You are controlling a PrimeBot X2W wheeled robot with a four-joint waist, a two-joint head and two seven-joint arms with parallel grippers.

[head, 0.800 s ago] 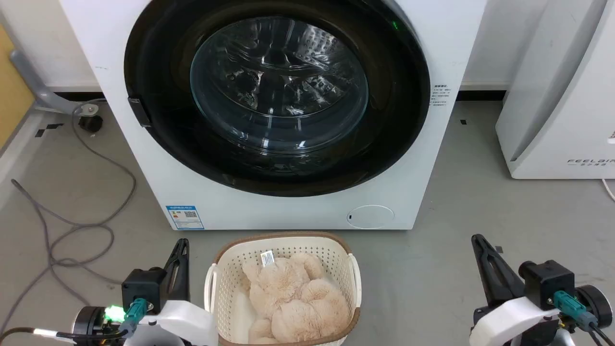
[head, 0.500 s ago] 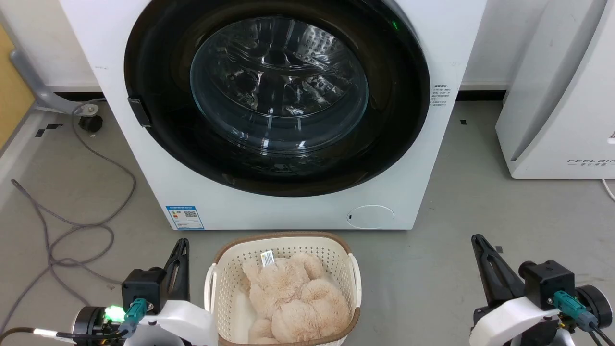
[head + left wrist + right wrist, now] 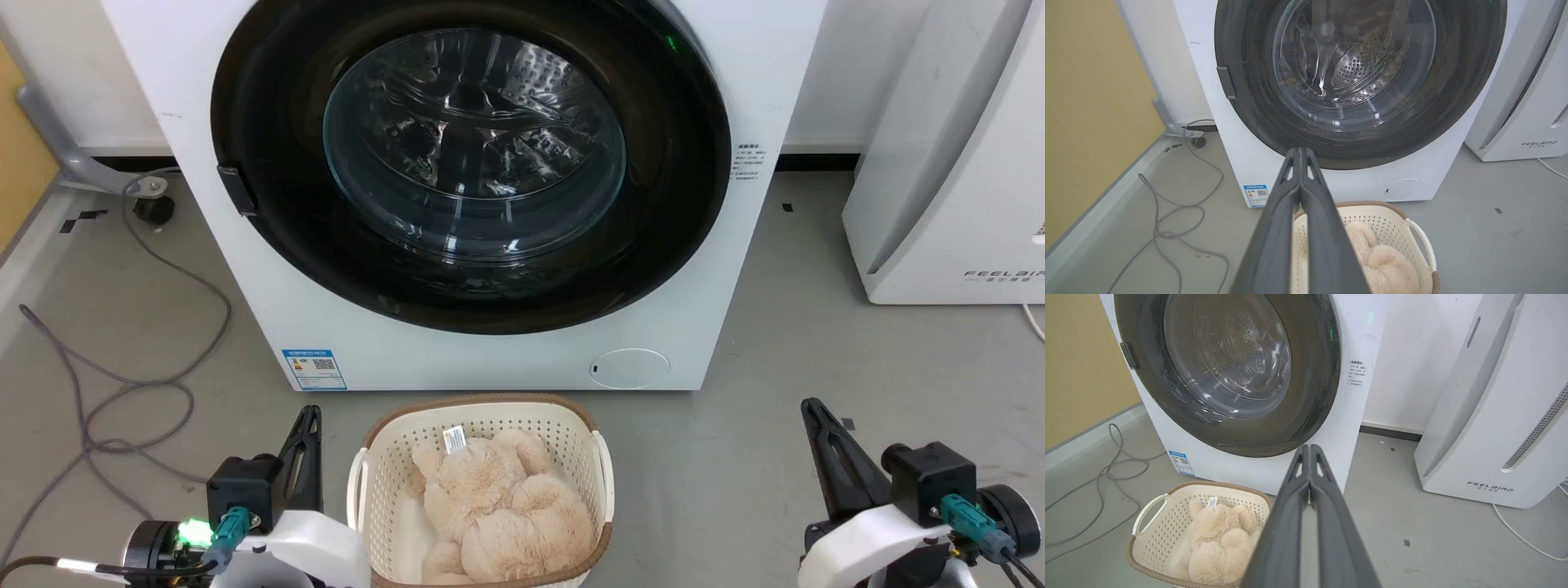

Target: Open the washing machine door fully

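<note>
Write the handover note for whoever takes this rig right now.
Left gripper: shut, empty, low beside the basket, clear of the washer.
Right gripper: shut, empty, low on the right.
Door: closed, flush with the washer front.
Done: nothing; no grip on the door yet.
Left: reach the door, pull it loose, swing it fully open.

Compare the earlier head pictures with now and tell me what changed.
Nothing visibly changed. The washing machine door stays closed, the left pincer and right pincer stay shut and low, apart from it, and the basket sits where it was.
</note>
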